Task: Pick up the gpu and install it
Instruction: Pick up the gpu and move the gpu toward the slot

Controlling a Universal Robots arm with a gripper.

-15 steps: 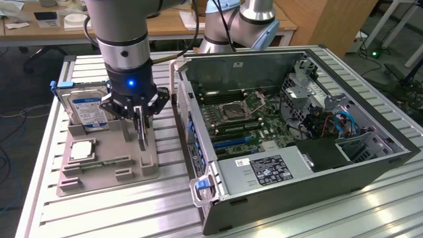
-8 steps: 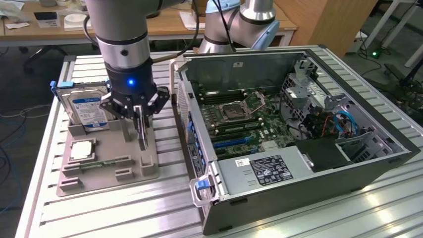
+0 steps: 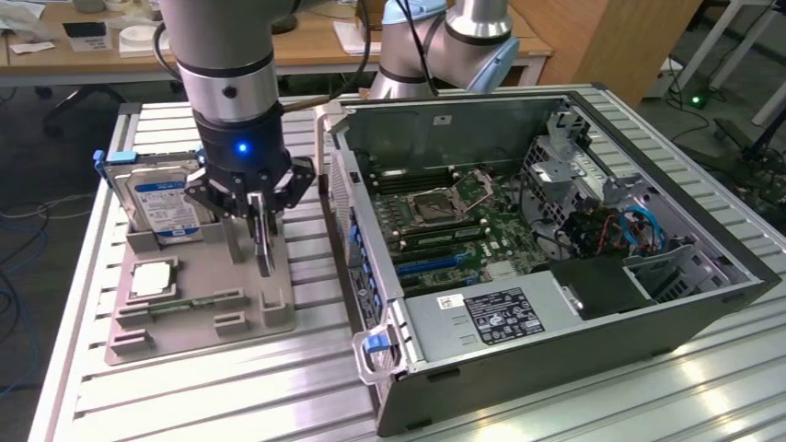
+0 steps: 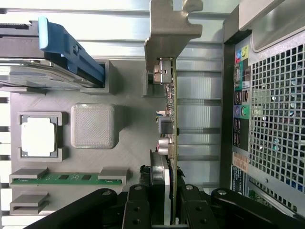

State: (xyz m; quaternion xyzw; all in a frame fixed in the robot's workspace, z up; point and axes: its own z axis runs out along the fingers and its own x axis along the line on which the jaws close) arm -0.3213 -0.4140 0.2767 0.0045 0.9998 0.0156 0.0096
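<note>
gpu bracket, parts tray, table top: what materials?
The gpu board looks like green laminate, seen edge-on. Its bracket is bare sheet metal, dull silver, with a thin stamped outline. The parts tray is matte grey plastic, probably 3D printed judging by its fine ribbed texture. The table top is likely aluminium slats, brushed and catching glare.

The place is a robotics lab or workshop. A ribbed aluminium table [image 3: 184,405] carries an open computer case [image 3: 491,129] and a grey printed parts fixture [image 3: 209,318]. A robot arm [image 3: 227,83] stands over them, and wooden desks [image 3: 307,51] strewn with papers sit behind.
</note>
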